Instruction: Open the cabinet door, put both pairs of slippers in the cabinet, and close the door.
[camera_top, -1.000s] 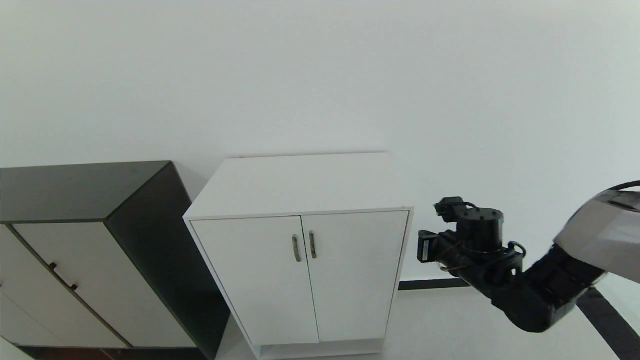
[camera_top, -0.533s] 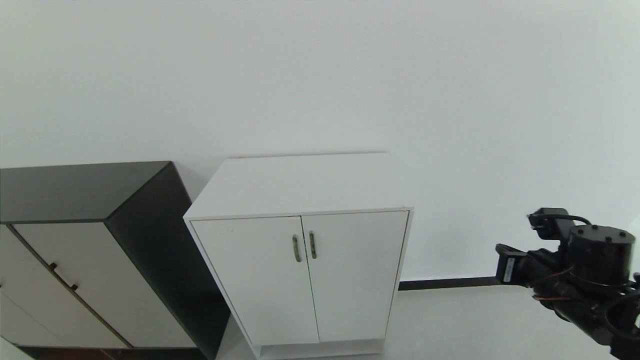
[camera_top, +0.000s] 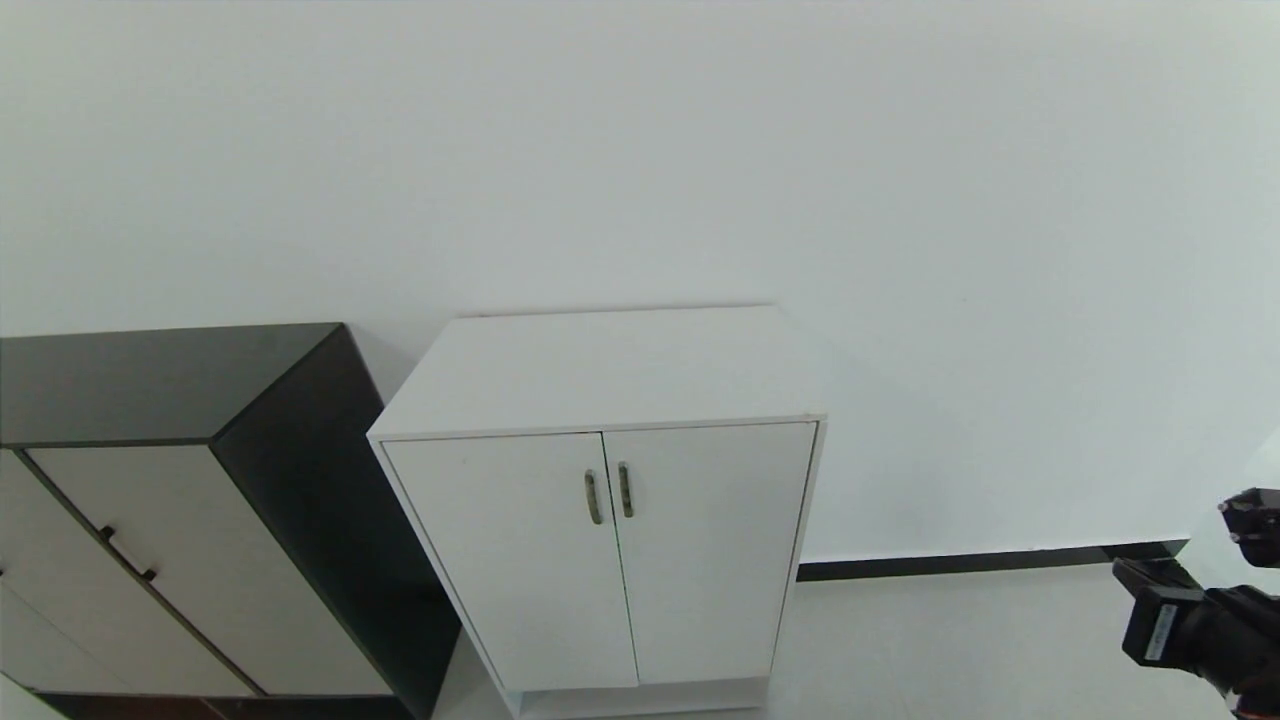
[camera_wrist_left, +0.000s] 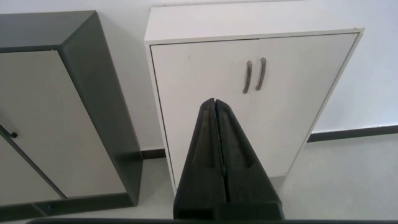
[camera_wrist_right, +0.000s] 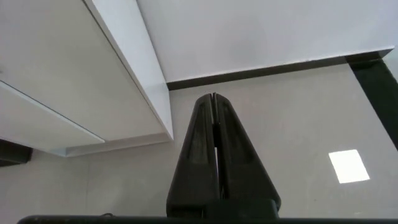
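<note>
The white cabinet (camera_top: 600, 370), its base cut off in the head view, stands upright against the wall (camera_top: 640, 150), doors (camera_top: 520, 560) closed, handles (camera_top: 594, 497) vertical. The left gripper (camera_wrist_left: 214, 102) and right gripper (camera_wrist_right: 213, 98) have fingers pressed together, empty.

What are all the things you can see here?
white cabinet: one, white, against the wall, in the middle
doors: two, white, on the white cabinet's front, both shut
handles: two, dull metal, upright, side by side where the doors meet
dark cabinet: one, black with pale fronts, to the left of the white cabinet
skirting strip: one, black, along the foot of the wall
floor: one, pale grey
bright patch: one, white, on the floor
left end effector: one, black, shut, pointing at the white cabinet, apart from it
right end effector: one, black, shut, above the floor, to the right of the white cabinet
</note>
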